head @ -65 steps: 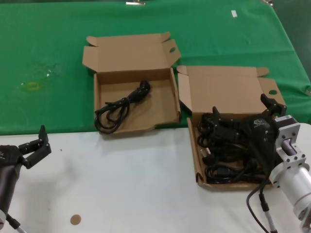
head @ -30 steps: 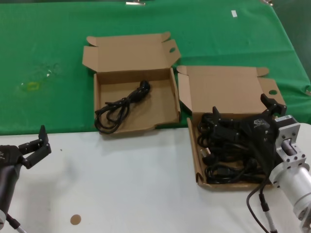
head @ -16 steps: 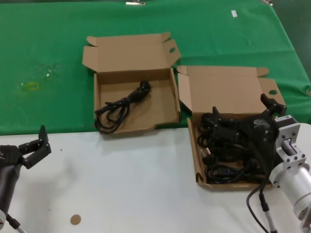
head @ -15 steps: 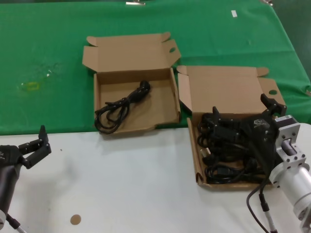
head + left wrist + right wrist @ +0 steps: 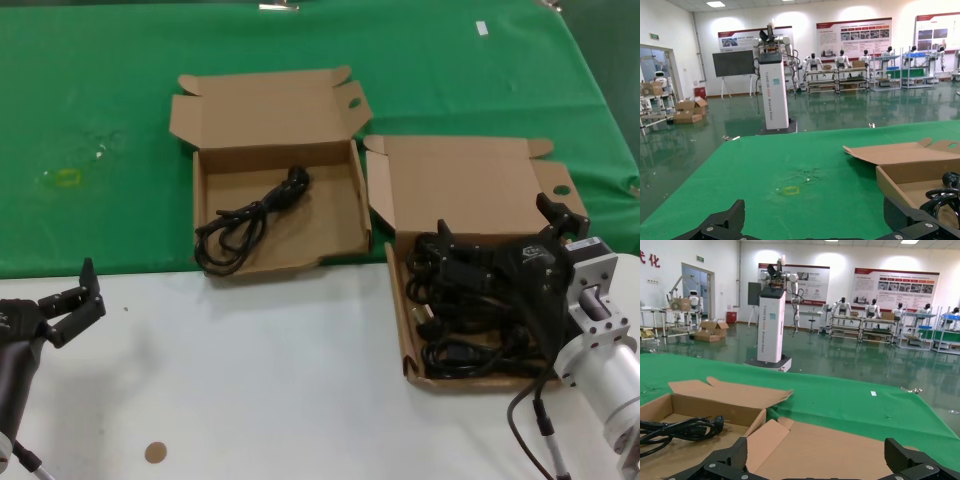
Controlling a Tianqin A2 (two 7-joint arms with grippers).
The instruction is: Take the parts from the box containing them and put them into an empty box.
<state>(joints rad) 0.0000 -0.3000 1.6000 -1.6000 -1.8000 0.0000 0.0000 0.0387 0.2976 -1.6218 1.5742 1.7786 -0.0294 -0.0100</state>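
Right gripper (image 5: pixel 500 240), black, fingers spread wide, poised low over the heap of thin black rubber power cords (image 5: pixel 462 315) in the brown cardboard box with the round flap hole (image 5: pixel 480 215) — pointing forward, not lined up on any bundle; nothing gripped yet. One looped black cord (image 5: pixel 245 218) already in the brown cardboard box with the oval flap hole (image 5: pixel 270 160), just beside on the left. Left gripper (image 5: pixel 70 302) parked apart, also splayed, holding nothing. Green cloth (image 5: pixel 90 110) under the left box, white tabletop (image 5: pixel 260 380) nearer. Behind: a hall with a white pillar (image 5: pixel 774 85), wall posters, shelving.
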